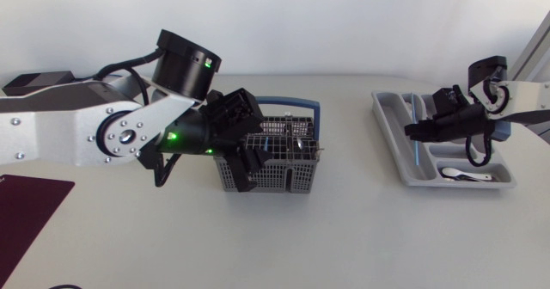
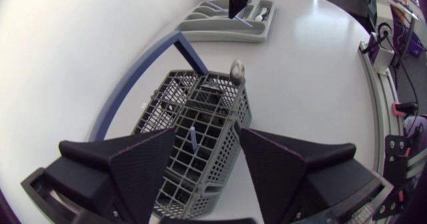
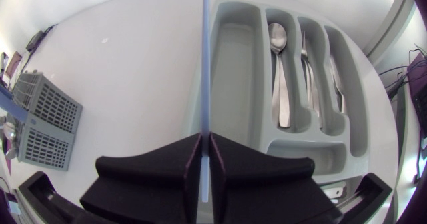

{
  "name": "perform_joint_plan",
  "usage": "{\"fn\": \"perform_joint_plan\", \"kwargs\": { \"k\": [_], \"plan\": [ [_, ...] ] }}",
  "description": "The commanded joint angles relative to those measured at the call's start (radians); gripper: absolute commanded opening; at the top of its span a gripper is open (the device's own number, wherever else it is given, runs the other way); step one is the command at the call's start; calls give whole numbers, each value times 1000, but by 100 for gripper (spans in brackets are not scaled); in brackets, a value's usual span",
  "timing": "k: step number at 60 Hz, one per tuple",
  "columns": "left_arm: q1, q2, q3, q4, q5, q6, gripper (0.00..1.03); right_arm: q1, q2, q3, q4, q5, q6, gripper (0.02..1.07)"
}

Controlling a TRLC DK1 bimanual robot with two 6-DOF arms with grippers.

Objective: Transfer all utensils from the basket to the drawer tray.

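Likely light, stiff, slippery: thin blue stick clenched across its shaft in right gripper over tray, left gripper splayed above basket.

The blue utensil clamped between the fingers of the right gripper runs ahead of it past the view's edge, so its far end and its kind cannot be told. From above, the left gripper covers the near end of the basket and whatever stands under it. The rounded metal head at the basket's far end, ahead of that gripper, is too blurred to name.
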Motion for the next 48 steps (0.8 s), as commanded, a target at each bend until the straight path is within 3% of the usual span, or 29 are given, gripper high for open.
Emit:
{"fn": "perform_joint_plan", "kwargs": {
  "k": [1, 7, 12, 17, 27, 33, 42, 48],
  "plan": [
    [-6, 17, -35, 12, -8, 29, 69, -3, 80, 58, 5, 30, -3, 8],
    [-9, 24, -50, 29, -17, 37, 69, 2, 150, 107, 1, 41, 8, 9],
    [-15, 27, -70, 52, -31, 51, 69, 11, 180, 122, 1, 56, 14, 16],
    [-14, 33, -82, 78, -44, 54, 69, 17, 187, 123, 2, 59, 17, 31],
    [-9, 85, -93, 159, -76, 48, 69, 30, 175, 104, 5, 58, 19, 73],
    [-3, 103, -90, 207, -76, 36, 69, 40, 143, 74, 8, 58, 15, 87],
    [0, 142, -76, 254, -88, 23, 68, 66, 63, 19, 11, 58, 8, 91],
    [3, 154, -70, 279, -88, 22, 58, 86, -5, -21, 10, 59, 3, 91]
  ]
}}
